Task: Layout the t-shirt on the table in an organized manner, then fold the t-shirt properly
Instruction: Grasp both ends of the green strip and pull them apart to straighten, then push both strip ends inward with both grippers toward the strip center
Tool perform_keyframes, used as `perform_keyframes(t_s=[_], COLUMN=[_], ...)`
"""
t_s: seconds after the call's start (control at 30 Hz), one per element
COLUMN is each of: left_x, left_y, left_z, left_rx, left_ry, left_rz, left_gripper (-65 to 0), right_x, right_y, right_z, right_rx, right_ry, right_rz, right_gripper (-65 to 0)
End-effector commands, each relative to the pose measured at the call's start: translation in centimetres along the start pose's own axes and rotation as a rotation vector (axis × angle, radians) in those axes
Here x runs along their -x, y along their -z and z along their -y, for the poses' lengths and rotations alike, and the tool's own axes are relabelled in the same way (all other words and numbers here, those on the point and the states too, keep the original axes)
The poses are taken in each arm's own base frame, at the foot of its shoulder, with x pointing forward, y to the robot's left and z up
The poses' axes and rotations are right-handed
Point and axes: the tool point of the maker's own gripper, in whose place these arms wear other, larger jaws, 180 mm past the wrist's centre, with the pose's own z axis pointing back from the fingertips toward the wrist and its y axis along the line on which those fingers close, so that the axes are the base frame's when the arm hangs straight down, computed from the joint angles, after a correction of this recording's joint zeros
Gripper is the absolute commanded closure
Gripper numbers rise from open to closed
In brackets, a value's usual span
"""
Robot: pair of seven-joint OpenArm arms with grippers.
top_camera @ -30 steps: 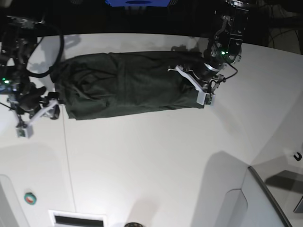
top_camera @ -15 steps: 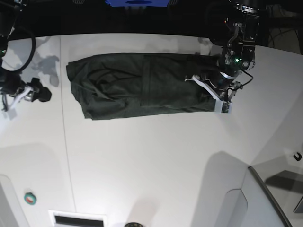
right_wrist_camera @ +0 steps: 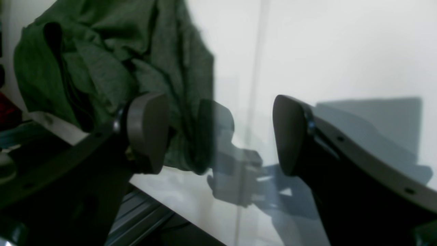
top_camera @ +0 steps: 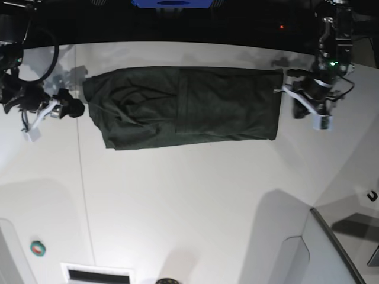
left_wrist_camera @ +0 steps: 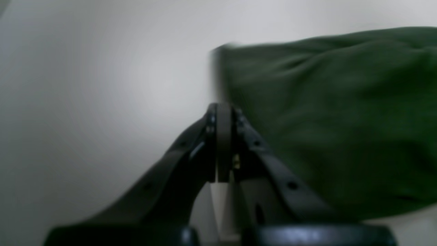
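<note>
- Two sets of fingers show different states: the left gripper (left_wrist_camera: 223, 143) has its fingers (left_wrist_camera: 218, 136) pressed together with nothing between them, and the right gripper (right_wrist_camera: 218, 136) has its fingers (right_wrist_camera: 146, 131) spread wide apart, holding nothing.
- Left gripper sits just off the t-shirt's (top_camera: 183, 106) short edge, on the base view's right, apart from the cloth.
- Right gripper (top_camera: 50, 112) hovers near the opposite, rumpled end of the t-shirt, over the thin dark seam line (top_camera: 83, 195).
- Folded into a long dark green band, the t-shirt lies flat across the far part of the white desk (top_camera: 195, 201).
- One grey angled panel (top_camera: 331, 248) stands at the desk's near corner.
</note>
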Motion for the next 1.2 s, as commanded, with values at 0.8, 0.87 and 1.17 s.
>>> perform_keyframes(t_s=[0.8,0.87,1.17], left_x=[1.5,1.2,0.8], left_y=[5.1,5.3,5.8], left_z=[2.5,3.1,5.5], left_rx=[0.066,0.076,0.122], left_ry=[-0.001,-0.001,0.004], left_rz=[0.009,0.015,0.019], left_gripper=[0.0,0.0,0.0], right_x=[3.4,3.5,3.7], right_y=[5.3,5.6,6.1], right_z=[-6.9,-7.4,-8.3], right_rx=[-0.173,-0.184,-0.204], right_ry=[-0.044,-0.04,-0.033], right_rz=[-0.147,-0.146,-0.144], right_gripper=[-44.0,-44.0,-43.8])
